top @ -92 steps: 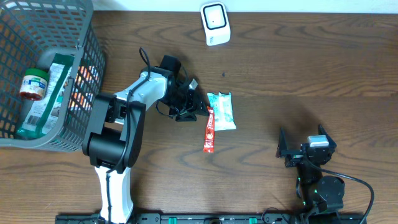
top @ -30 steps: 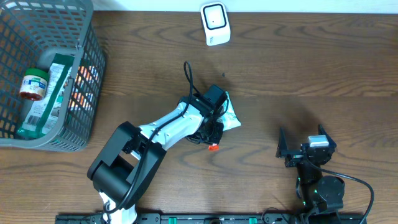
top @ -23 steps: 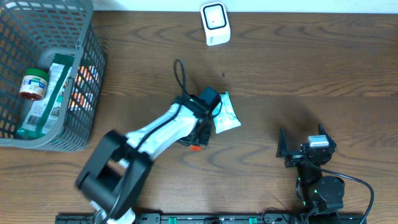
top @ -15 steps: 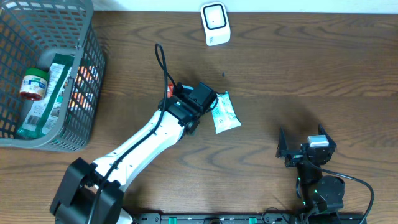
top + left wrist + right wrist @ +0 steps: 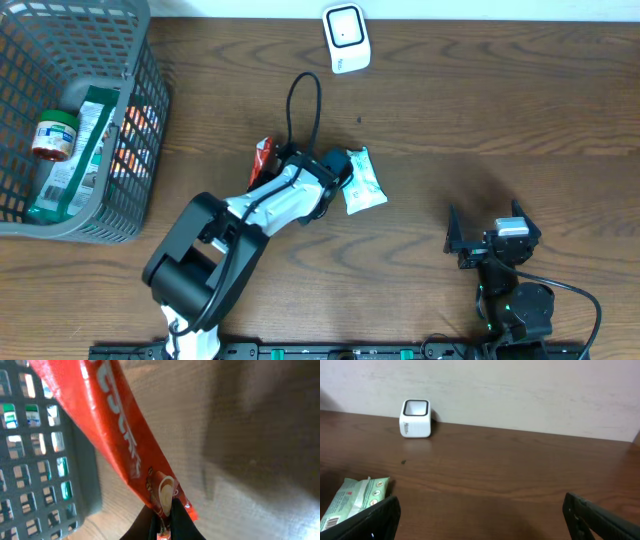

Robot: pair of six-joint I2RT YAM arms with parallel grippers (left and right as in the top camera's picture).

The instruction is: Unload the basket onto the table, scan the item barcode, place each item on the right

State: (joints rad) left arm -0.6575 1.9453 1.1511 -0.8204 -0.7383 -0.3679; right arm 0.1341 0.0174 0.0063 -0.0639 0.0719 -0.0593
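Two fingers of my L gripper are clamped tight on one end of the red sachet. The rest of it sticks up toward my wrist cam, w/ the grey basket behind it. From overhead the sachet sits btwn the basket and the green pack, tilted, right at my L wrist. The white scanner is well apart, at the far edge of the table. My R gripper is spread wide, holding nothing, near the front edge on the R side. Basket has a jar and pkts in it.
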